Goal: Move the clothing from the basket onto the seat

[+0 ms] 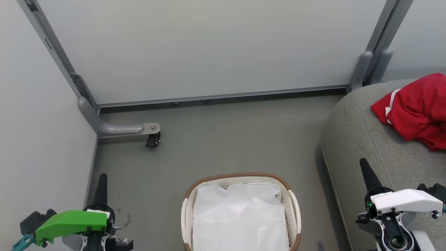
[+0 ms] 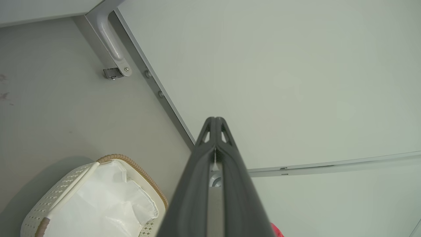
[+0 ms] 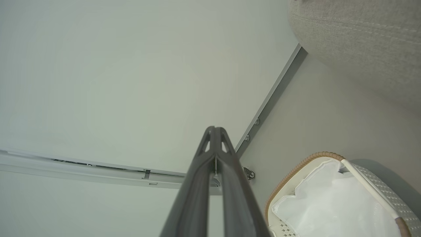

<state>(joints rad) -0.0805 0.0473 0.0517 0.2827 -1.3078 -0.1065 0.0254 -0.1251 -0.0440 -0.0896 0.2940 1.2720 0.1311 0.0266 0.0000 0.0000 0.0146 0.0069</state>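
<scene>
The clothing, a crumpled red heap with white trim, lies on the seat, to the right of the basket and well apart from it. The basket stands on the grey floor, lined with a white sheet. Left of the basket the left gripper hangs with fingers pressed together, empty; right of it, over the seat's edge, the right gripper is likewise closed on nothing.

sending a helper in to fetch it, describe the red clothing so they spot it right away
Find the large grey seat to the right of the basket. The clothing lies crumpled on top of it. It is bright red with white trim, unlike the plain white sheet in the basket.
</scene>
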